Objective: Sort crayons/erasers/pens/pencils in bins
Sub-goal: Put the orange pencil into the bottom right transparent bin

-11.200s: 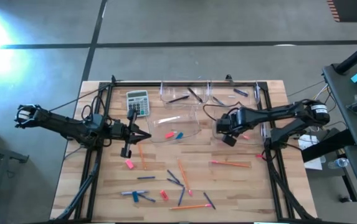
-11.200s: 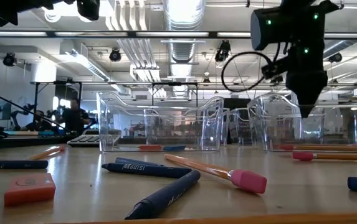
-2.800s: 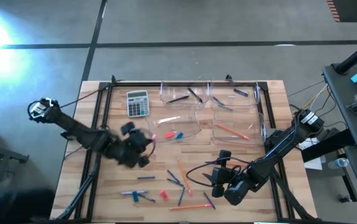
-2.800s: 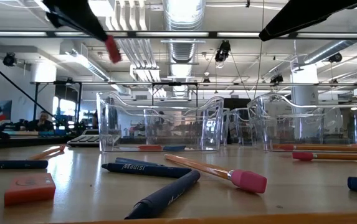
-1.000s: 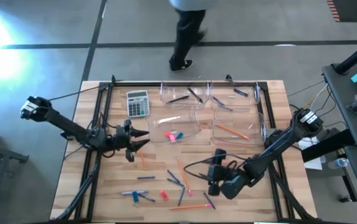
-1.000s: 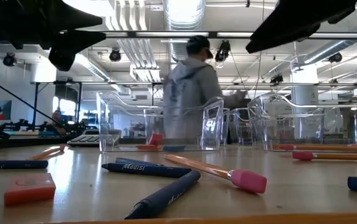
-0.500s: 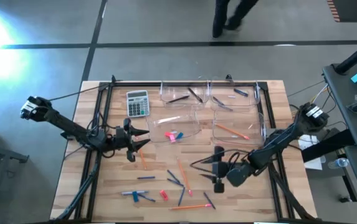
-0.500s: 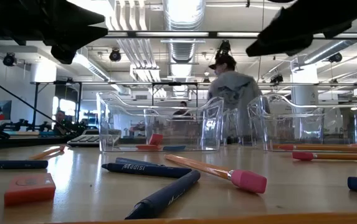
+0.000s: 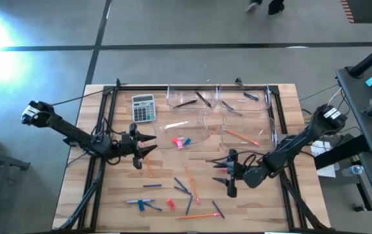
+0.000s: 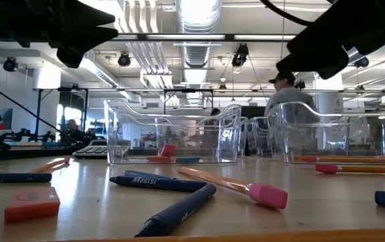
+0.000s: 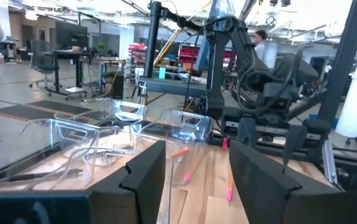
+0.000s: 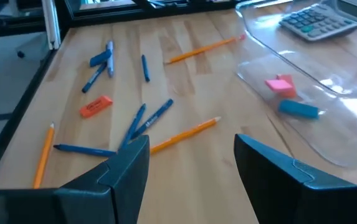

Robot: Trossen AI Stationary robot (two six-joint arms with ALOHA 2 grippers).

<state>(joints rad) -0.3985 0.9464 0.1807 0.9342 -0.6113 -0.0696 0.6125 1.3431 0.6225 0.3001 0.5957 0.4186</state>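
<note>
A: From above you see the left gripper [image 9: 148,144] spread, empty, near the worktop's left edge?

B: Yes. Right gripper [image 9: 230,172] spread too. Its wrist view shows erasers [image 12: 288,94] in a bin [image 12: 346,134].

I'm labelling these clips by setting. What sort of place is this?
Most likely a robotics lab or workshop in an industrial hall: exposed ceiling ducts, another robot arm on a frame across the room, and a wooden table with clear bins on a concrete floor.
</note>
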